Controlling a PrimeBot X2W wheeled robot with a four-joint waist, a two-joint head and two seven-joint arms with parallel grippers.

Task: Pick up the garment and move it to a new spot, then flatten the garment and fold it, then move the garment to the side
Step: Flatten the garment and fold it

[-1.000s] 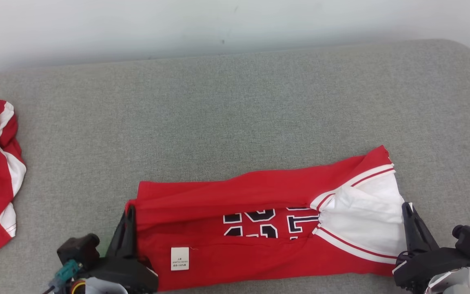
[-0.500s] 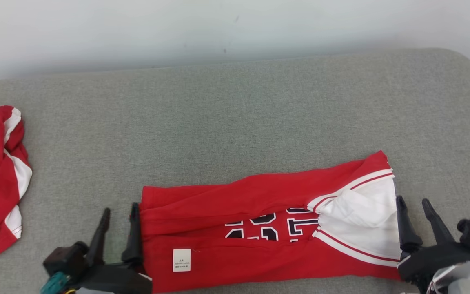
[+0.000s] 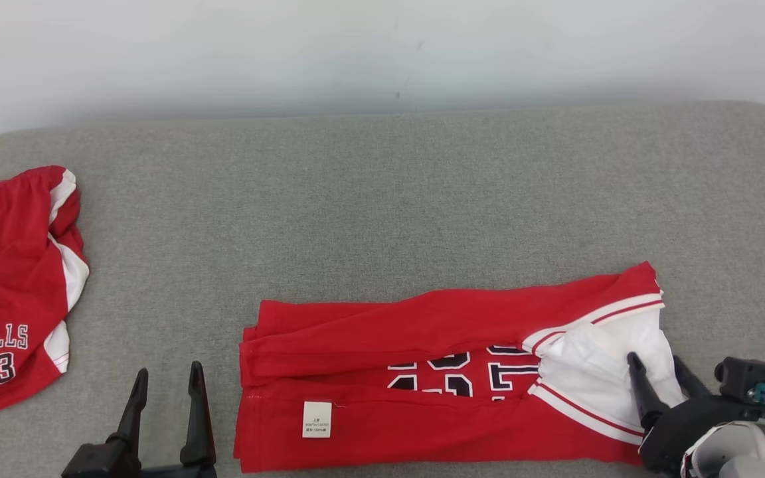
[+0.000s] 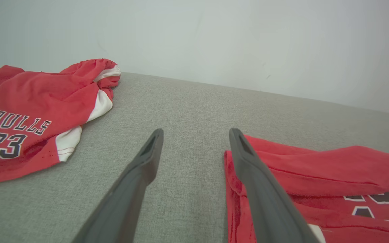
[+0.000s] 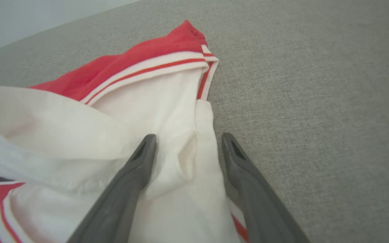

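The garment, a red jersey with dark numbers and a white, red-striped end, lies folded in a long band on the grey cushion near the front edge. My left gripper stands open just left of its left edge, apart from the cloth; the left wrist view has the right finger beside the red hem. Over the garment's white right end, my right gripper is open, its fingers straddling the white fabric near that edge.
A second red garment marked BULLS 23 lies crumpled at the cushion's far left. A pale wall runs behind the cushion. Bare grey fabric stretches behind the jersey and to its right.
Both grippers opened and let go of the garment's ends. The left gripper drew back to the left of the hem. The head camera shifted, so the whole scene sits lower and further right.
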